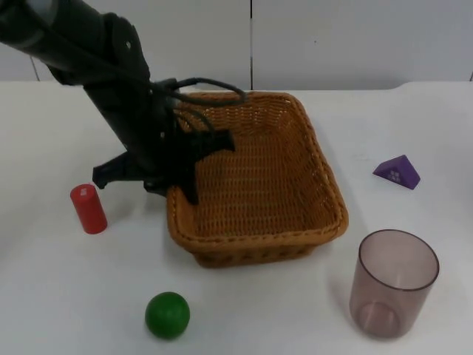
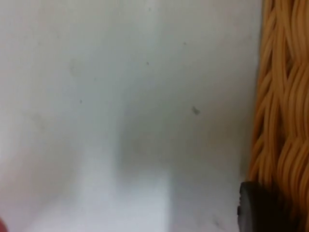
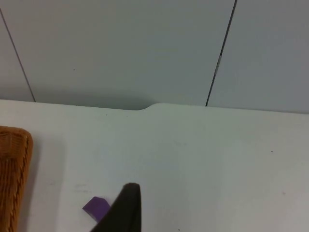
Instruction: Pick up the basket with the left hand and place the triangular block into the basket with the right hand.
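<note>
Left gripper [image 1: 194,166] at wicker basket's [image 1: 295,140] left rim, fingers straddling the wall, purple triangular block [image 1: 397,172] well apart on white desk [image 1: 59,296], right gripper's finger state unclear.

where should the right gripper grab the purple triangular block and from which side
Grip the purple triangular block across its two sloping faces, coming from above. It lies flat on the white table with its ridge up, apart from the woven wicker basket, so both faces look free for the fingers.

White table [image 1: 59,296] (basket [image 1: 259,177], triangular block [image 1: 397,172], cylinder [image 1: 88,208], ball [image 1: 167,315], cup [image 1: 393,282])
</note>
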You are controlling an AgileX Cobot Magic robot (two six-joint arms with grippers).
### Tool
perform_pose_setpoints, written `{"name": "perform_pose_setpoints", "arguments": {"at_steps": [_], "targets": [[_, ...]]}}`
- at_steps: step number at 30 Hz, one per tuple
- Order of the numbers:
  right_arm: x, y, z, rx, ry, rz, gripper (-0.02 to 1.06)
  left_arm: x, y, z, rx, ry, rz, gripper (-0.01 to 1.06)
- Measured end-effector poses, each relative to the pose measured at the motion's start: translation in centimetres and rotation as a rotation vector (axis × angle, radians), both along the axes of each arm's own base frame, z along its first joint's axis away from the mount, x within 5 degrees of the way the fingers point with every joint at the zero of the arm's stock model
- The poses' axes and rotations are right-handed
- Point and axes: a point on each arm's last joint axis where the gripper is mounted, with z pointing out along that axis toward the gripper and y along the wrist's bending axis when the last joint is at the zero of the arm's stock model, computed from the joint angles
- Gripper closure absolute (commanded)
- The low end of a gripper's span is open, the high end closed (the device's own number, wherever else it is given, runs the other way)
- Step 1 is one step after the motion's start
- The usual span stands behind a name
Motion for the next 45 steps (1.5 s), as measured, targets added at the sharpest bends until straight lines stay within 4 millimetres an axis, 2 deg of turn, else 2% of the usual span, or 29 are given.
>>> {"name": "perform_pose_setpoints", "arguments": {"at_steps": [3, 6, 7, 11, 13, 16, 18, 21, 22, 25, 26, 30, 38, 42, 45], "targets": [[0.0, 0.0, 0.0, 0.0, 0.0, 0.0, 0.0, -0.3, 0.1, 1.1, 0.004, 0.006, -0.017, 1.05], [0.0, 0.0, 0.0, 0.0, 0.0, 0.0, 0.0, -0.9, 0.3, 3.1, 0.015, 0.017, -0.048, 1.05], [0.0, 0.0, 0.0, 0.0, 0.0, 0.0, 0.0, -0.9, 0.3, 3.1, 0.015, 0.017, -0.048, 1.05], [0.0, 0.0, 0.0, 0.0, 0.0, 0.0, 0.0, -1.6, 0.5, 6.0, 0.013, 0.012, -0.07, 1.05], [0.0, 0.0, 0.0, 0.0, 0.0, 0.0, 0.0, -1.8, 0.6, 6.6, 0.012, 0.008, -0.073, 1.05], [0.0, 0.0, 0.0, 0.0, 0.0, 0.0, 0.0, -2.4, 1.0, 9.3, 0.006, -0.022, -0.085, 1.05], [0.0, 0.0, 0.0, 0.0, 0.0, 0.0, 0.0, -2.6, 1.2, 10.1, 0.003, -0.03, -0.085, 1.05], [0.0, 0.0, -0.1, -0.009, 0.01, 0.002, 0.0, -3.0, 2.4, 12.3, -0.04, -0.036, -0.072, 1.05], [0.0, 0.0, -0.1, -0.009, 0.01, 0.002, 0.0, -3.0, 2.4, 12.3, -0.04, -0.036, -0.072, 1.05], [-0.1, 0.0, -0.2, -0.016, 0.02, 0.002, 0.0, -3.4, 3.7, 14.1, -0.136, -0.034, -0.073, 1.05], [-0.1, 0.0, -0.2, -0.016, 0.02, 0.002, 0.0, -3.4, 3.7, 14.1, -0.136, -0.034, -0.073, 1.05], [-0.1, -0.1, -0.2, -0.02, 0.022, 0.004, 0.0, -3.8, 4.5, 16.4, -0.269, -0.064, -0.083, 1.05], [0.2, 0.1, -0.4, -0.046, 0.036, 0.027, 0.0, -3.8, 4.8, 16.7, -0.281, -0.072, -0.075, 1.05], [1.6, 0.5, -1.6, -0.07, 0.098, 0.072, 0.0, -3.7, 5.0, 16.6, -0.268, -0.068, -0.039, 1.05], [3.9, 1.1, -3.6, -0.1, 0.178, 0.137, 0.0, -3.6, 5.4, 16.4, -0.224, -0.06, -0.001, 1.05]]}}
